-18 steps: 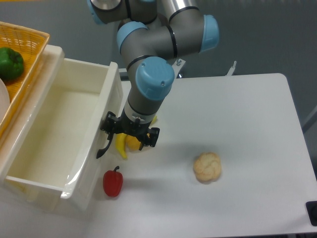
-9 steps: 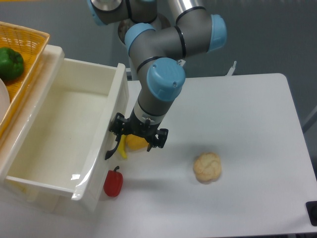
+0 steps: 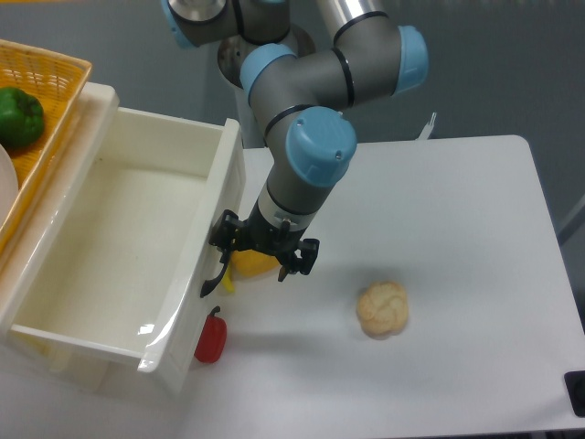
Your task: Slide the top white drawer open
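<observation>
Grey arm bent over top white drawer (image 3: 119,247) (open)

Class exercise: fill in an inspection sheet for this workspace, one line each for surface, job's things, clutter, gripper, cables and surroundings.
Surface: white table, no spills seen.
Job's things: top white drawer pulled far out, its deep glossy box empty; curved black handle on its front.
Clutter: red pepper against the drawer front; yellow banana under the gripper; pale bread roll lying apart.
Gripper: black two-finger gripper at the handle; grip unclear.
Cables: nothing seen.
Surroundings: wicker basket holding a green pepper; grey wall.
</observation>
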Action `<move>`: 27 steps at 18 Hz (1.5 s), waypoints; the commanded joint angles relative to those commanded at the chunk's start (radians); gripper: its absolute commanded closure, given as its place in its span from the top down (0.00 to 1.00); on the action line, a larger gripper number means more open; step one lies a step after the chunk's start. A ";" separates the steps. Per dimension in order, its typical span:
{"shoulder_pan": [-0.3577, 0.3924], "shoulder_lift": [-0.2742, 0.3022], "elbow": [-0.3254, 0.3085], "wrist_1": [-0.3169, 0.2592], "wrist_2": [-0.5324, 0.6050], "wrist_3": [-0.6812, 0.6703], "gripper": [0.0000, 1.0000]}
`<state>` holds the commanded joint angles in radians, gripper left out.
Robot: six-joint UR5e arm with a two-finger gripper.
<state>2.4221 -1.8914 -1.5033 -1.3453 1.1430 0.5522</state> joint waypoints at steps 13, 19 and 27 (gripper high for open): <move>0.038 -0.009 0.047 0.032 -0.025 0.006 1.00; 0.087 -0.095 0.048 0.164 0.110 0.185 1.00; 0.163 -0.150 0.060 0.218 0.193 0.668 1.00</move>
<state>2.5846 -2.0417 -1.4435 -1.1275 1.3359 1.2203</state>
